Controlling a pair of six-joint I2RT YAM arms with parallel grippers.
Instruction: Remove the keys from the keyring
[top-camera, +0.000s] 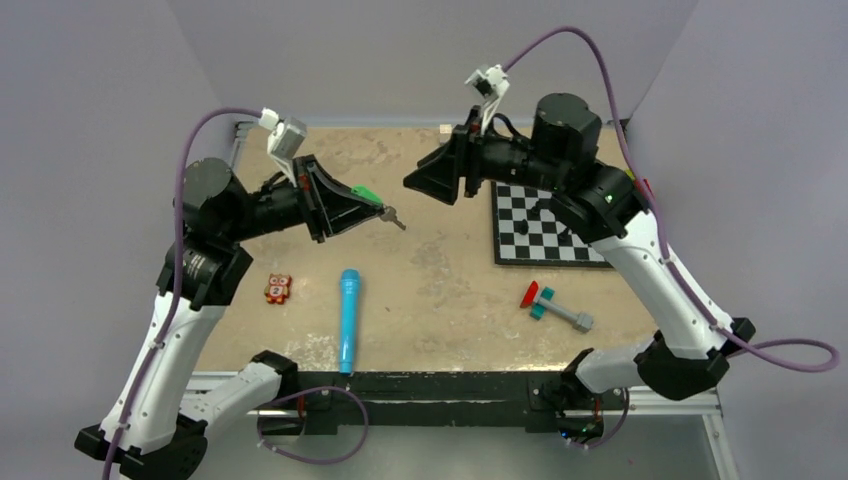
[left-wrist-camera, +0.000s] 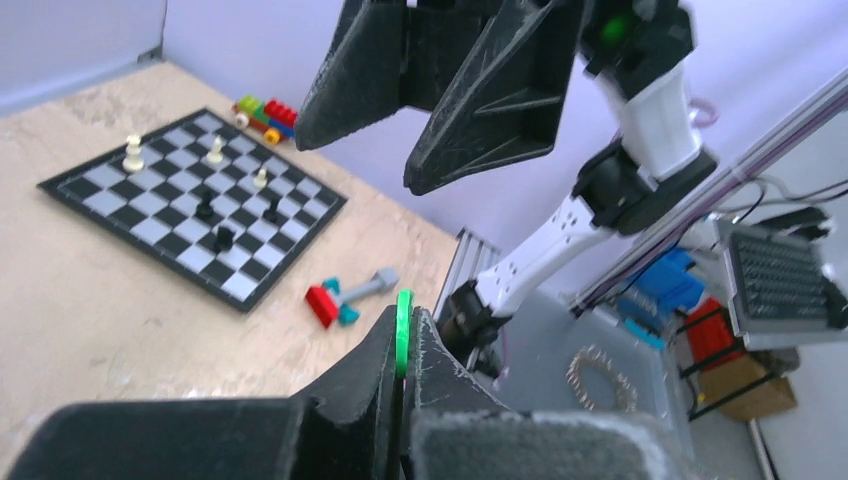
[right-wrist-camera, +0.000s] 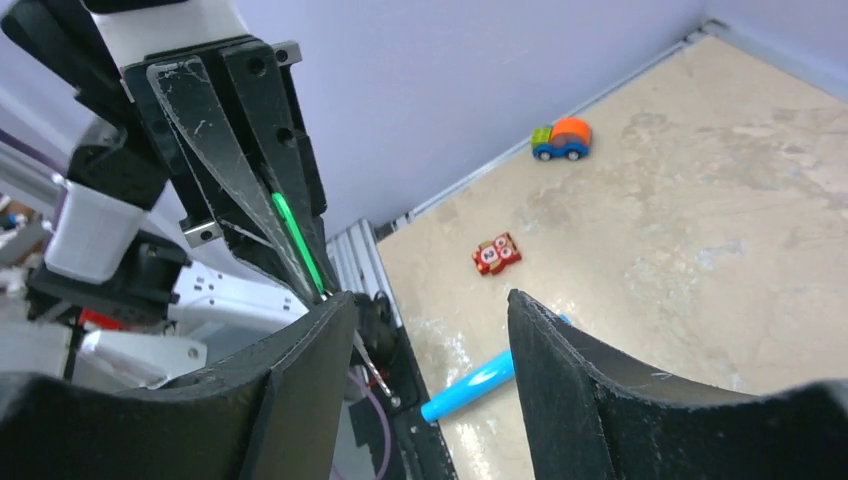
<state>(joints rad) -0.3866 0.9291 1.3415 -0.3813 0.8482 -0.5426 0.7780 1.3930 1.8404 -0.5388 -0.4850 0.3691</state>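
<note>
chessboard (top-camera: 520, 245) flat on the table (top-camera: 440, 280), a few pale and a few dark chess pieces (left-wrist-camera: 215, 150) upright on its squares. well left of the chessboard and raised above the tabletop, left gripper (top-camera: 378, 207) with fingers pressed together, clamped flat on a green key tag (top-camera: 366, 192); in the left wrist view only a thin green edge of the tag showing between the pads. just past those fingertips, on the side toward the chessboard, a small grey key (top-camera: 393, 216) hanging below the tag, clear of the table; ring itself too small to make out. between the tag and the chessboard, right gripper (top-camera: 425, 188) also in the air, fingers spread wide with nothing between them, tips facing the left gripper and apart from the key. just in front of the chessboard's near edge, lying on the table, a red and grey toy (top-camera: 555, 307). far left of the chessboard and nearer the arm bases, a blue toy microphone (top-camera: 348, 318) lying lengthwise, and farther left again a small red toy figure (top-camera: 278, 288). close beside the chessboard's edge toward the wall, a toy car (left-wrist-camera: 265, 112) of coloured blocks.
</note>
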